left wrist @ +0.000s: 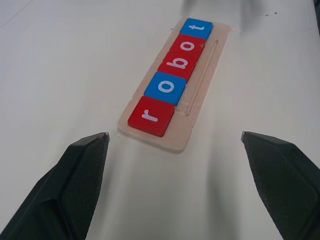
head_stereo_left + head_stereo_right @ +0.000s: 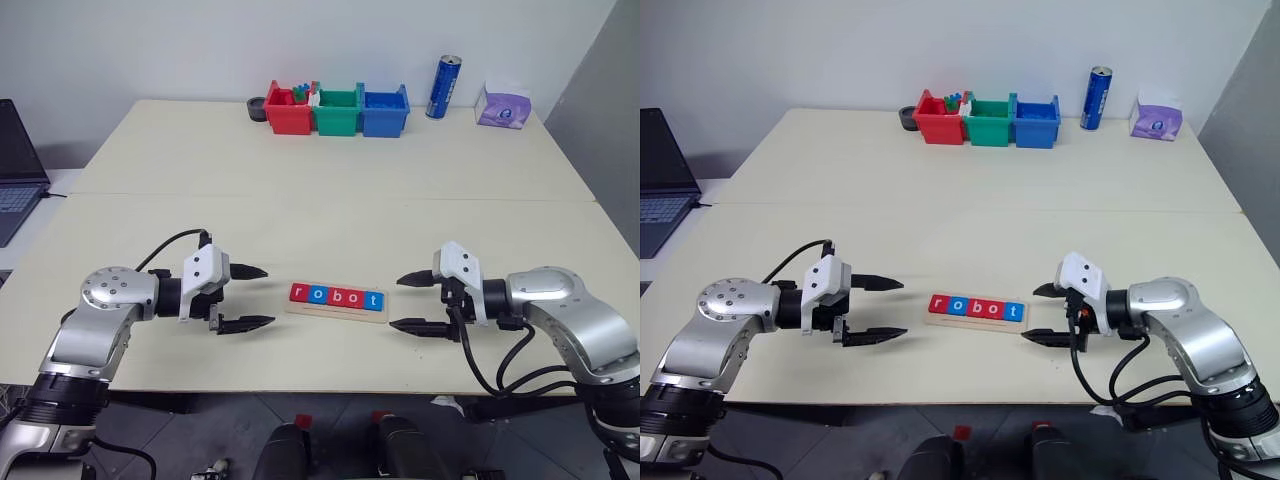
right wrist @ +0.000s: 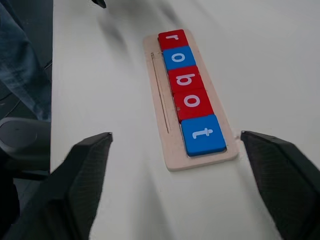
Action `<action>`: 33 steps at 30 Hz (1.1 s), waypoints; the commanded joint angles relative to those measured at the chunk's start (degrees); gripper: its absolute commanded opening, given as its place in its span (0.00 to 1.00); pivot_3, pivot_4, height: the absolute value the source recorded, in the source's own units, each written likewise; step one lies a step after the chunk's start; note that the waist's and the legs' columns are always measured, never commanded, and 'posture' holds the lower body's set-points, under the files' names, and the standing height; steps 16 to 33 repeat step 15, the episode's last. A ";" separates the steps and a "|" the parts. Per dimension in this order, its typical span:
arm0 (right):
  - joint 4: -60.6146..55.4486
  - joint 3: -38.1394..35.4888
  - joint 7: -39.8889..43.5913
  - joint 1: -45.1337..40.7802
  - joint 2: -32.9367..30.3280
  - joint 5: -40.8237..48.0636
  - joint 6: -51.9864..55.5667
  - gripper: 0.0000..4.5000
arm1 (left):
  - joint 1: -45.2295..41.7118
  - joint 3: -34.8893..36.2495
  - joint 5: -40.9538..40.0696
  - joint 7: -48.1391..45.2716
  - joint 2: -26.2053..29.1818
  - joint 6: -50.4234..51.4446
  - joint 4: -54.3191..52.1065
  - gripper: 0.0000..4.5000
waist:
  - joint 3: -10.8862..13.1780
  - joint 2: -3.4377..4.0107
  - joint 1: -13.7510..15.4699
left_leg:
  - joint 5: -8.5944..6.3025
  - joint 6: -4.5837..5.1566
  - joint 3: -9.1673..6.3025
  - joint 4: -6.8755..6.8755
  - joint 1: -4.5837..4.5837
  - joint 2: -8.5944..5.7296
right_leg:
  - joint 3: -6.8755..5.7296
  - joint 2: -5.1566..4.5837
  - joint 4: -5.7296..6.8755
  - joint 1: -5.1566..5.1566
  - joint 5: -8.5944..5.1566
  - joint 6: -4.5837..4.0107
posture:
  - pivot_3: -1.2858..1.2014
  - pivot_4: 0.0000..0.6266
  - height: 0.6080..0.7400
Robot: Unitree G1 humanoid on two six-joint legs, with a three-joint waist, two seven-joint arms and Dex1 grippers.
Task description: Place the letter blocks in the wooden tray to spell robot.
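Near the table's (image 2: 330, 215) front edge, the wooden tray (image 2: 336, 309) is filled with the letter blocks (image 2: 337, 297), spelling robot. The left gripper (image 2: 247, 298) and right gripper (image 2: 410, 302) are held open, empty, either side. Only withdrawal seems required.

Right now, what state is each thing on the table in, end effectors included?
Tray: flat on the table, all five slots filled.
Blocks: seated in a row in the tray, reading r-o-b-o-t, red, blue, red, red, blue.
Left end effector: open, holding nothing, off the tray's r end.
Right end effector: open, holding nothing, off the t end.
Bins: upright at the far edge.
Can: upright.
Tissue pack: lying flat.
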 commanded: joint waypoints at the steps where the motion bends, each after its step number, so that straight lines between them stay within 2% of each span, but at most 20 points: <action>1: -0.37 -0.01 -0.68 0.12 0.12 0.55 -1.21 0.99 | 0.99 1.55 -0.85 0.50 0.90 0.77 -3.65 1.00 | 0.00 0.00 -0.01 | 0.00 0.00 0.01 0.00 0.00 0.00 | 0.00 0.00 0.00 0.00 0.00 0.00 | 0.52 0.24 1.00; 33: -2.33 -0.21 -1.57 1.04 -0.18 2.06 0.24 0.99 | 2.96 1.79 -0.53 0.56 2.05 2.03 -6.15 1.00 | 0.00 0.00 -0.01 | 0.00 0.00 0.00 -0.04 0.01 0.01 | 0.00 0.01 -0.01 -0.02 0.00 0.00 | 0.52 0.24 1.00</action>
